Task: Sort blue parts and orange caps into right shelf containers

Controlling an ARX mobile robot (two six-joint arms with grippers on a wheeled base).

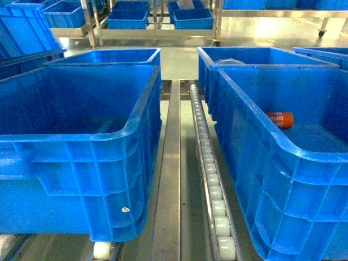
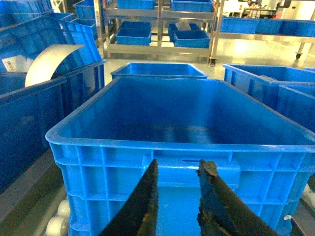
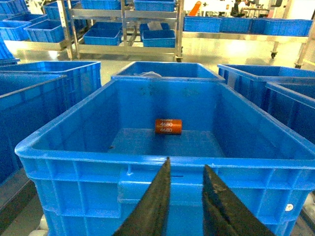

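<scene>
Two large crates side by side, open tops unobstructed. Left crate (image 1: 81,136): interior bare, entry free from above. Right crate (image 1: 283,163): floor open except one orange cap (image 1: 279,120) lying on its side toward the far wall. Narrow gap between crates taken up by metal rail (image 1: 168,179) and roller track (image 1: 209,179). Thick rims and tall walls block sideways entry. More crates (image 1: 255,57) close behind.

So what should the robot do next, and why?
Probably pull both arms back and look for the next piece. One orange cap already lies on the floor of the right crate, and the left gripper and right gripper sit empty, slightly open, just outside the crate walls. No other loose pieces show.
</scene>
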